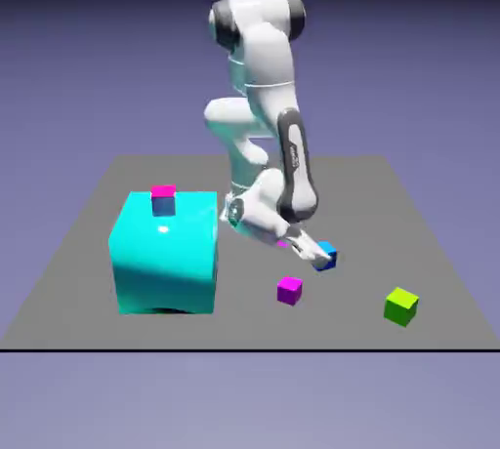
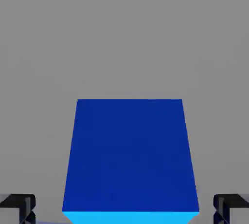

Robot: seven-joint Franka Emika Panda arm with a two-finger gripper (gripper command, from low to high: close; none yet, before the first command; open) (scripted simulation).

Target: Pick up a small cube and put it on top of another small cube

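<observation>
In the exterior view the gripper (image 1: 314, 253) is too small to show how far its fingers stand apart, and it covers part of the small blue cube (image 1: 327, 257), so any contact between them cannot be told. A sliver of magenta beside the wrist is mostly hidden by the arm (image 1: 293, 169). The small block (image 1: 163, 199) on the big cyan cube (image 1: 166, 254) is too small to make out clearly. In the hand view the blue cube (image 2: 130, 157) is cut off by the bottom edge, and the two fingertips (image 2: 17, 207) show only as corners at that edge, each apart from the cube's sides.
</observation>
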